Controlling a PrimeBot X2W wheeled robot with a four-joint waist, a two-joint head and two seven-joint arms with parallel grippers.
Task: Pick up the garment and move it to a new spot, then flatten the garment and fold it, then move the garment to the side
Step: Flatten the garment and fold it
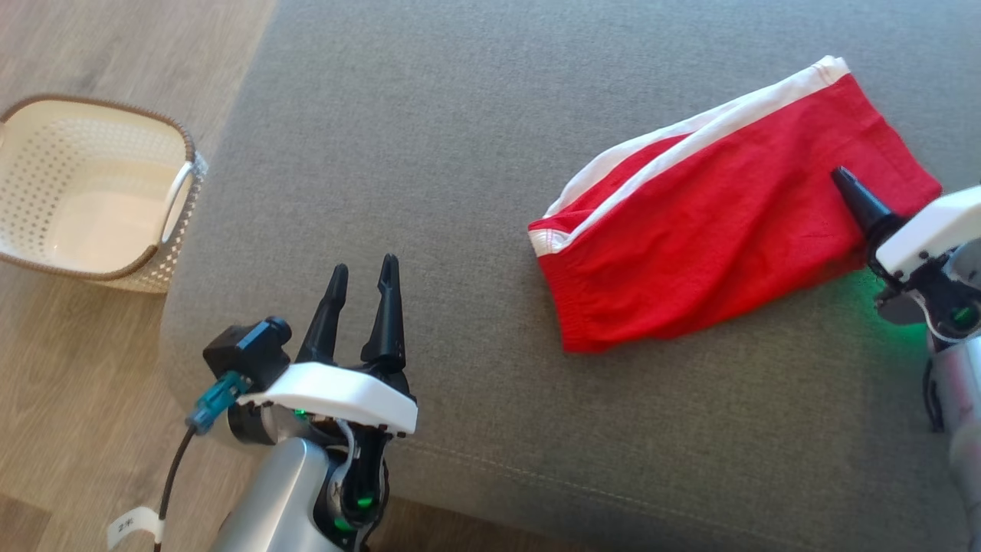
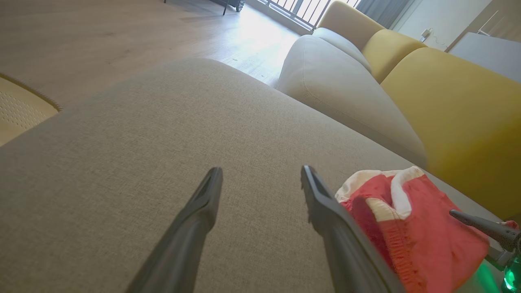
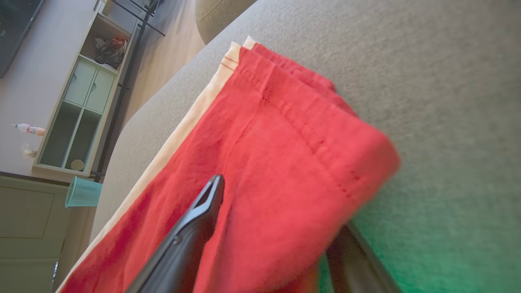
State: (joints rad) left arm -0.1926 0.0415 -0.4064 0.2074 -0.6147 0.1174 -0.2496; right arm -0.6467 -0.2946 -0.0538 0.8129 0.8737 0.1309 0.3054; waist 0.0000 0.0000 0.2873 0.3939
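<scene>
Grey cushion [image 1: 460, 153]: garment [image 1: 720, 222] stretches near-left to far-right.

The left gripper [image 1: 365, 264] is made of two long black fingers [image 1: 385, 307] that end in thin points. A curved white cover [image 1: 329, 395] is fitted under them, and a shiny silver arm [image 1: 276, 491] is joined below. Small green lights [image 1: 360, 502] are seen in the wrist. A black box [image 1: 245, 349] is fixed at the side, with a blue-green plug [image 1: 213, 402] and a black cable [image 1: 172, 475]. A white tag [image 1: 134, 527] is stuck on the cable. The right gripper [image 1: 858, 198] is made the same way: black, white and silver.
</scene>
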